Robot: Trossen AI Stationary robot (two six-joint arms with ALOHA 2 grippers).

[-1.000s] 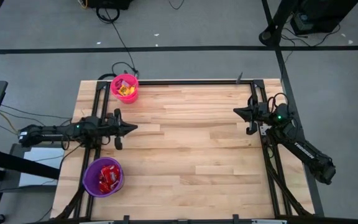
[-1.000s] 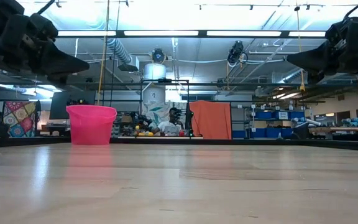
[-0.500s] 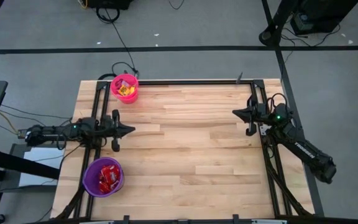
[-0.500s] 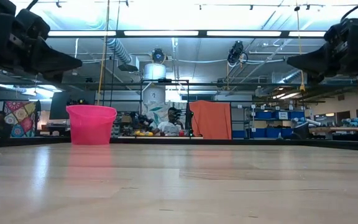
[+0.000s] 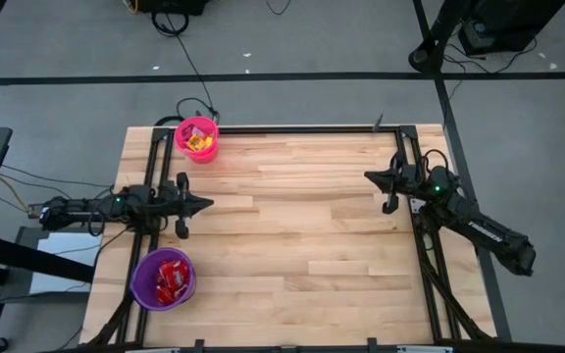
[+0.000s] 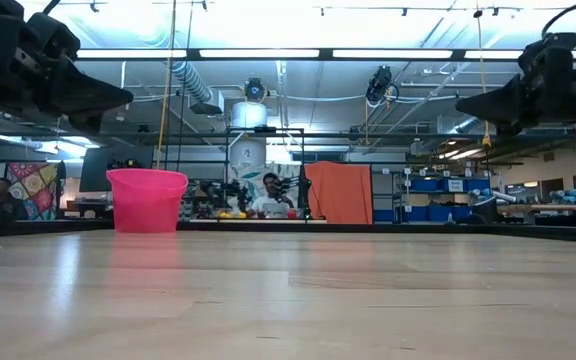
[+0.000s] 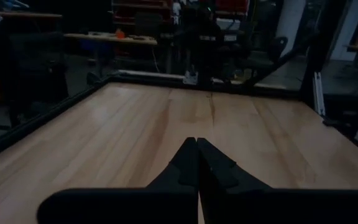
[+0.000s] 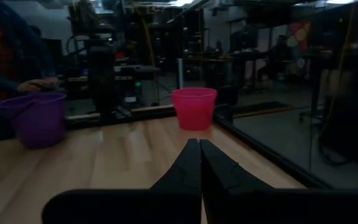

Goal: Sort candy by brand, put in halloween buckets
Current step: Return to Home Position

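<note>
From above, my left claw [image 5: 205,203] and right claw [image 5: 370,176] hang over opposite table [image 5: 302,226] edges, fingers pressed together and empty, with red candy [image 5: 173,280] in the purple bucket [image 5: 136,278] and yellow candy [image 5: 200,143] in the pink bucket [image 5: 179,137], whose contents the low view hides.

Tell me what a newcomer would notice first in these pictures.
A purple round plastic bucket holding shiny red candy packets sits at the near-left corner of the wooden table, and a hot pink plastic bucket holding yellow candy at the far-left corner. The left end effector and right end effector hover shut at opposite edges.
</note>
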